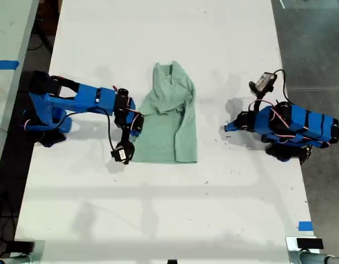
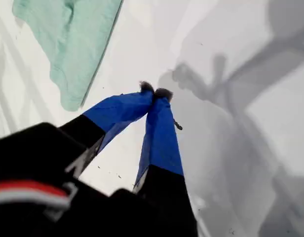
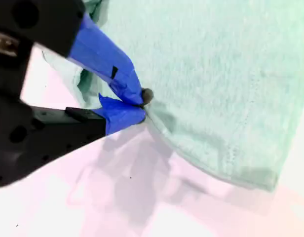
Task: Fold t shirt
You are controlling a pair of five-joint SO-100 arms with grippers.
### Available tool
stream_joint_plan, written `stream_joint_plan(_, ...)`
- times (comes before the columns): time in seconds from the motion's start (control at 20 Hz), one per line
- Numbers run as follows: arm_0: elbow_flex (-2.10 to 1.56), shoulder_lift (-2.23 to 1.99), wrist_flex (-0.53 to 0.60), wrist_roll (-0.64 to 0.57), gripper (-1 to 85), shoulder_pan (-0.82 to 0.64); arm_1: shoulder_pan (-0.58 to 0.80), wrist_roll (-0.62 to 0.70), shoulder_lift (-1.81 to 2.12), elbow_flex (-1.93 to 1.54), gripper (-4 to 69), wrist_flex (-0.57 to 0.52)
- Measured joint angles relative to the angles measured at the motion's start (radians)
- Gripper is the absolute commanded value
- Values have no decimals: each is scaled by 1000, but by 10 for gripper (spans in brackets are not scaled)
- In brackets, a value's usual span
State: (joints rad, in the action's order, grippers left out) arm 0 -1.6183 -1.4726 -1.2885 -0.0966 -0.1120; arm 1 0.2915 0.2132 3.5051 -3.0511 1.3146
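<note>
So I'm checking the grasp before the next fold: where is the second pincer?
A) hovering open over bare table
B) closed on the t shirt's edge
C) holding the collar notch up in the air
B: in the second wrist view my second pincer is pinched shut at the edge of the t shirt.

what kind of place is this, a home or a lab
Probably a robotics lab or test bench, not a home: a bare white table with two blue arms clamped at its sides, blue tape marks on the edge, and only a t shirt laid out.
</note>
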Motion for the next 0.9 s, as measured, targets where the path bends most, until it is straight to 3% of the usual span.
stream_joint_plan(0.45,370,87,-169,-3,0,37,0,0,0,0,5,0)
stream_joint_plan(0.5,400,103,-186,-3,38,38,0,0,0,0,5,0)
stream_joint_plan(0.55,407,107,-209,-3,160,38,0,0,0,0,5,0)
stream_joint_plan(0.7,302,72,-253,28,187,38,0,0,0,0,5,0)
stream_joint_plan(0.9,-169,-209,-25,49,149,26,0,3,0,0,5,-2)
